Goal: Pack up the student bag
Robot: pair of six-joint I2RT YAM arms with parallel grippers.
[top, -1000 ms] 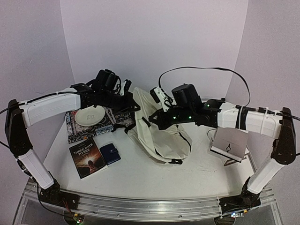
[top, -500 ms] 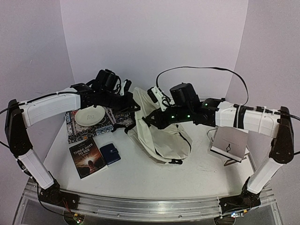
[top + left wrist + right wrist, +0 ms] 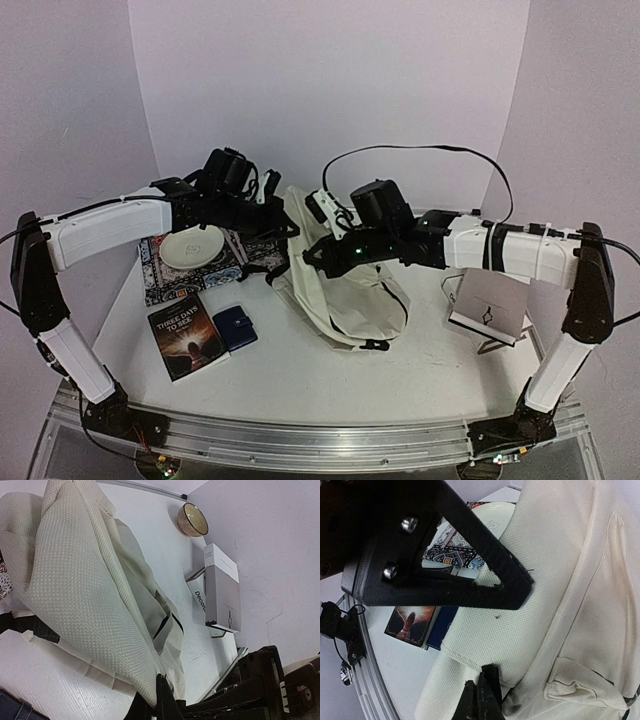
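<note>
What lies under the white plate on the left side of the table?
A patterned mat lies under the white plate, its print showing to the sides and in front. The patch directly beneath the plate is covered, so nothing there can be made out.

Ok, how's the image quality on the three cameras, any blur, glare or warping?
Top external: even, soft light, mildly grainy, front rail bowed by the lens. Left wrist: sharp, student bag weave crisp, faint shadows. Right wrist: the bag's cream fabric nearly washes out upper right.
</note>
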